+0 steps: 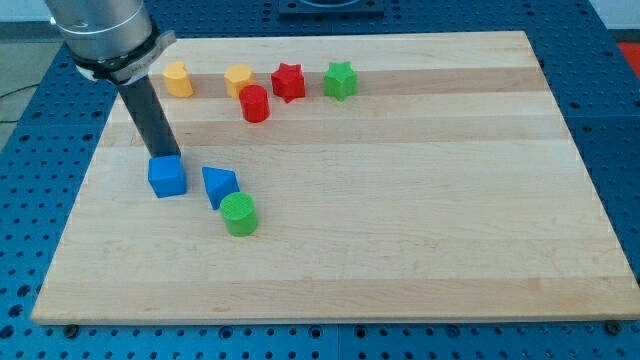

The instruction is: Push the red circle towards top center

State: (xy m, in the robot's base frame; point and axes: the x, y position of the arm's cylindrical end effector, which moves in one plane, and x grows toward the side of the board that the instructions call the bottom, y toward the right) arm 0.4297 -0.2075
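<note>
Green circle (239,214) nearest; red circle (255,103) well up-right of my tip (166,156)

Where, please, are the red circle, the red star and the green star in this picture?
red circle (255,104): camera view, point on its front side face.
red star (289,81): camera view, point on its top face.
green star (340,79): camera view, point on its top face.

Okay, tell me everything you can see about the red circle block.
The red circle is a short, solid-looking cylinder, glossy red like painted wood or plastic, standing upright on the wooden board near the view's top, left of centre. Its upper left edge sits against, or nearly against, the yellow block; the red star is just to its upper right, with a small gap. My tip is away to the lower left, by the blue cube.
</note>
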